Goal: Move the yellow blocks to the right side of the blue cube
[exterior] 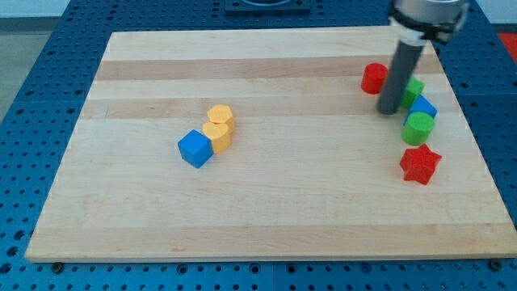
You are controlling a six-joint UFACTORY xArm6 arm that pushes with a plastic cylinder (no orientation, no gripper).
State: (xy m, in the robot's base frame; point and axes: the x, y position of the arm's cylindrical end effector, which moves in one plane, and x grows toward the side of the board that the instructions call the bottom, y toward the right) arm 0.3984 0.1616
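Note:
A blue cube (195, 149) sits left of the board's middle. Two yellow blocks touch it on its upper right: a yellow block (216, 135) right against the cube and a yellow hexagonal block (220, 117) just above that one. My tip (390, 111) is far off at the view's right, among the cluster of blocks there, well away from the yellow blocks and the blue cube.
Near my tip are a red block (373, 78), a green block (414, 88) partly behind the rod, a small blue block (422, 107), a green cylinder (418, 128) and a red star-shaped block (420, 164). The wooden board (266, 218) lies on a blue perforated table.

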